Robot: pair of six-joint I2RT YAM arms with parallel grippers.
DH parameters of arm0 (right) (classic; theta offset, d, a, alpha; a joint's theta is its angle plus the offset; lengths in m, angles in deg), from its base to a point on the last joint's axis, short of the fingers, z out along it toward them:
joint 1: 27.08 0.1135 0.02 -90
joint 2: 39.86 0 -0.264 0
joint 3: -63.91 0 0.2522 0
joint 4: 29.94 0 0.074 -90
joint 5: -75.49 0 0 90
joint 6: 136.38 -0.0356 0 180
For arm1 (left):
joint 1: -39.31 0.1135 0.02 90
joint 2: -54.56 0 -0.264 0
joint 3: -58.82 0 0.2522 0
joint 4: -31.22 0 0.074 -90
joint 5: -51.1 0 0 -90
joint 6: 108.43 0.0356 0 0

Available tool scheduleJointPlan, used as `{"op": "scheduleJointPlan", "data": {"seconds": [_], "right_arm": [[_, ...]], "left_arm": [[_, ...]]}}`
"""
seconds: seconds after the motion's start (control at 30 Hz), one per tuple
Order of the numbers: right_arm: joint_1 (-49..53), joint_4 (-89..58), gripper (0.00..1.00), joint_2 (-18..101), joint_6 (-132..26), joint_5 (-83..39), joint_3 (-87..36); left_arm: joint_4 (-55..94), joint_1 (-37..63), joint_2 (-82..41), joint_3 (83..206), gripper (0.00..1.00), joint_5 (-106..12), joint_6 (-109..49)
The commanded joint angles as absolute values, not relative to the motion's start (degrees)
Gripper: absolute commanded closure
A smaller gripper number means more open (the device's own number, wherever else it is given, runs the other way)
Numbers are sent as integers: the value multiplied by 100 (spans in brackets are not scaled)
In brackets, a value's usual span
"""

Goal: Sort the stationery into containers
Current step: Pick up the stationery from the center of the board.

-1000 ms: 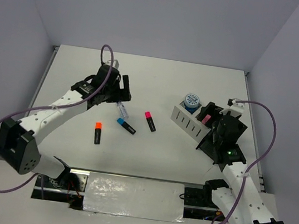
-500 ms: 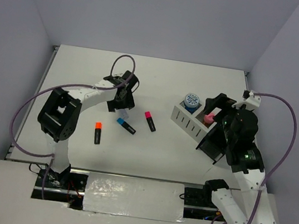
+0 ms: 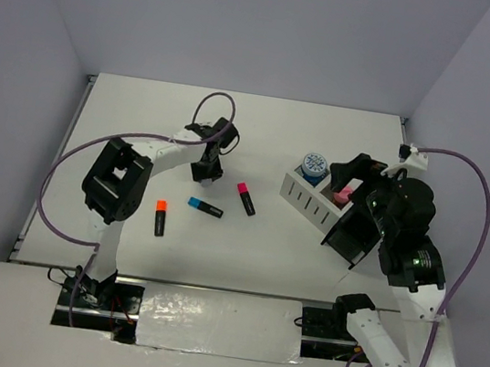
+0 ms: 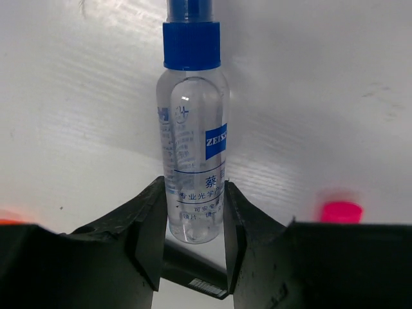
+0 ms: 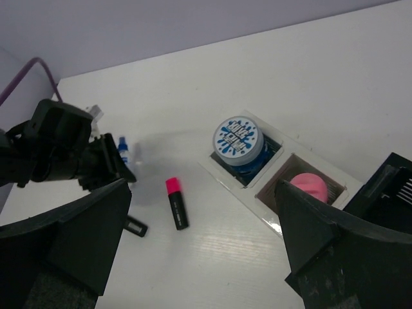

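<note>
The orange highlighter (image 3: 160, 217) and blue highlighter (image 3: 205, 206) lie loose on the table (image 3: 125, 119). Just past them my left gripper (image 4: 192, 222) is pinched tight on the bottle (image 4: 193, 154), low on its body, cap pointing away from me. So the step in hand, I judge, is the bottle's pickup. The pink highlighter (image 3: 245, 198) lies loose beyond. Next comes a carry rightward to the white box (image 3: 302, 200), where a tin (image 3: 313, 166) and the tube (image 3: 343, 195) already sit. My right gripper (image 5: 203, 193) hangs above it, spread wide, holding nothing.

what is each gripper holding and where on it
The left gripper is shut on the clear bottle, its fingers pinching the lower body near the base, away from the blue cap. The right gripper is open and holds nothing.
</note>
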State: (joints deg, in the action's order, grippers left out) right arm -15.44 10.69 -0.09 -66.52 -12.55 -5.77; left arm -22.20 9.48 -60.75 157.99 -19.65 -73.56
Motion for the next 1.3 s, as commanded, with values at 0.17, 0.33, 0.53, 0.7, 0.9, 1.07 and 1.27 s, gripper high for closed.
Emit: {"op": "scheduleJointPlan", "data": {"seconds": [0.17,0.33,0.53,0.7,0.9,1.07,1.27], "right_arm": [[-1530,554,0,329,-7783,-2959,-715],[-1373,-326,0,785,-8707,-3771,-688],[-818,-466,0,1339,-8514,-3552,-1049],[-669,-764,1,1516,-8488,-3534,-988],[-572,-1003,8,1603,-8382,-3622,-908],[-554,-1275,35,1788,-8400,-3955,-829],[-528,-1101,100,1859,-8198,-4211,-873]], "left_arm": [[1286,591,-3709,14595,100,-3366,-5239],[2757,389,-2639,13875,100,-5652,-4954],[2476,82,-2595,14342,100,-6754,-4568],[2493,37,-2568,14404,100,-7124,-4532],[2414,-77,-2595,14430,100,-7308,-4445],[2134,-235,-2665,14509,100,-7449,-4172],[1659,-244,-2700,14614,94,-7459,-3759]]}}
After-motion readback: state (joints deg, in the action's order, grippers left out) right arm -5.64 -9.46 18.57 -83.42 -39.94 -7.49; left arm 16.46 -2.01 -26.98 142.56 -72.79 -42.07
